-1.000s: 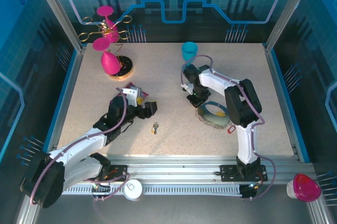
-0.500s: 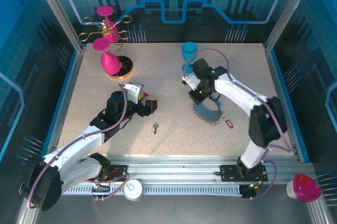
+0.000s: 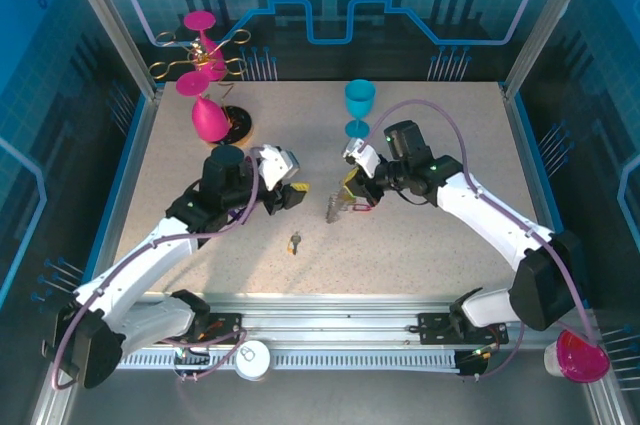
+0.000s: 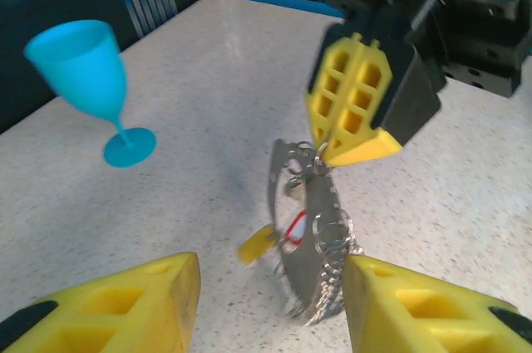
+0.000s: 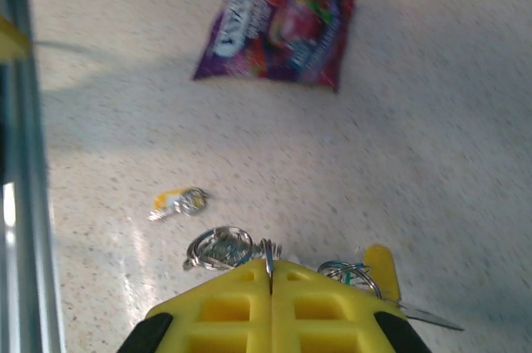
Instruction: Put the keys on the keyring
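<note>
Silver links of the keyring (image 3: 335, 207) hang from the right gripper (image 3: 352, 188), whose jaws are pinched on it. One key (image 3: 294, 241) lies on the table nearer the bases. From the left wrist, the left gripper (image 4: 270, 303) stands wide, with the keyring just beyond its gap. From the right wrist, closed fingers clamp a ring, and the key lies loose to the left.
</note>
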